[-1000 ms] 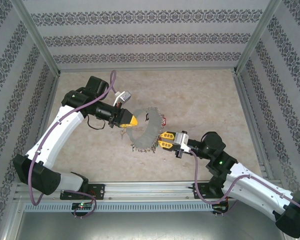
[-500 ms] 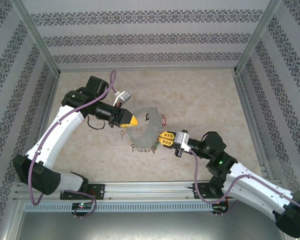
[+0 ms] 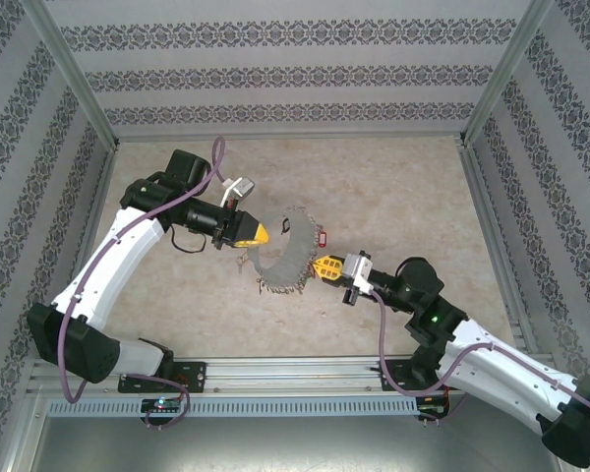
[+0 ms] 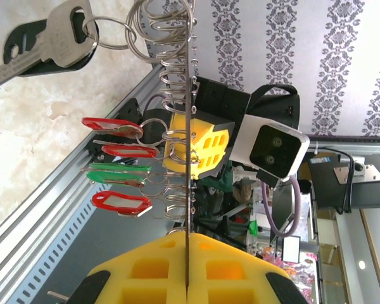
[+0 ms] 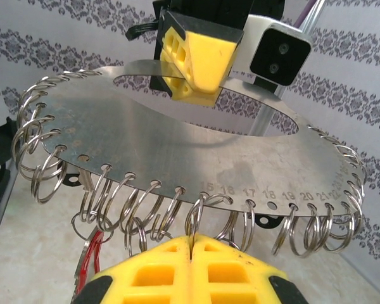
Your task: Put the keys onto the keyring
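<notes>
The beige marbled tabletop [image 3: 403,187] gave wide room toward the patterned grey-and-white walls [image 3: 275,74] at the far and right edges, and less toward the silver aluminium rail [image 3: 305,372] along the near edge. The keyring [image 3: 281,258], a flat grey metal ring-shaped plate fringed with small wire split rings, hung tilted above the table's middle, spanning the gap between the two arms. The left gripper [image 3: 262,234], with yellow plastic fingers, was clamped tight on the plate's outer edge at its far-left side. The right gripper [image 3: 322,265], likewise yellow, had its fingers pressed together on the plate's near-right rim, among the split rings. The keys [image 4: 117,202], small silvery ones with red and green plastic tags, dangled from rings beside the right gripper; a larger silver key with a black tag [image 4: 47,44] hung farther round the rim
</notes>
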Tool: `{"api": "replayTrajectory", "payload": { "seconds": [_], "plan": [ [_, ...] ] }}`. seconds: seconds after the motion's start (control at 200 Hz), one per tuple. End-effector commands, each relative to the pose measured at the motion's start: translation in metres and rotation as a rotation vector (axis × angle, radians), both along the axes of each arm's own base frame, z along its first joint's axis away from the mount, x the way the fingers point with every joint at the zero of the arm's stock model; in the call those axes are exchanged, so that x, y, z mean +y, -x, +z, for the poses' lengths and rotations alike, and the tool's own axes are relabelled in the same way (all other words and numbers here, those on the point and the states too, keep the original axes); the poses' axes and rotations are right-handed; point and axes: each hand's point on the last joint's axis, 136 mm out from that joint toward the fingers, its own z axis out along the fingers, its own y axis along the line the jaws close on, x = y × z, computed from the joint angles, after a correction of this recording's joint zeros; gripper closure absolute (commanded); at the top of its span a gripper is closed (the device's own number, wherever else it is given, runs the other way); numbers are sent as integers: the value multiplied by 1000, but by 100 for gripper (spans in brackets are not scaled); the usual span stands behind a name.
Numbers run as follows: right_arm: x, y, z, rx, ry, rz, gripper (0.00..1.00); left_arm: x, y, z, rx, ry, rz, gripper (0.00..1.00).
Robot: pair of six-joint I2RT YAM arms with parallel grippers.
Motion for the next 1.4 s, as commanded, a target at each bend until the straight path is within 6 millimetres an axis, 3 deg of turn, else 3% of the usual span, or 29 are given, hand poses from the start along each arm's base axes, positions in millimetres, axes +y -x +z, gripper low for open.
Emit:
{"api": "replayTrajectory", "payload": {
  "seconds": [0.0, 0.405, 0.62, 0.874, 1.079, 1.274, 1.394],
  "plan": [
    [2, -1, 20, -36, -28, -9, 100, 1, -4, 5, -38, 19, 21, 100],
    [0, -14, 18, -2, 0, -75, 100, 3, -15, -35, 1, -42, 88, 100],
    [-1, -19, 13, 4, 29, -91, 100, 17, -25, -57, 28, -69, 145, 100],
    [16, -27, 6, 46, 76, -43, 100, 16, -37, -75, 27, -54, 171, 96],
    [28, -33, -2, 70, 111, -14, 100, 14, -35, -76, 7, -12, 184, 100],
    [30, -34, -13, 96, 127, -10, 100, 13, -28, -63, -19, 49, 166, 100],
    [27, -34, -20, 107, 133, -33, 94, 13, -25, -52, -40, 69, 151, 100]
  ]
}}
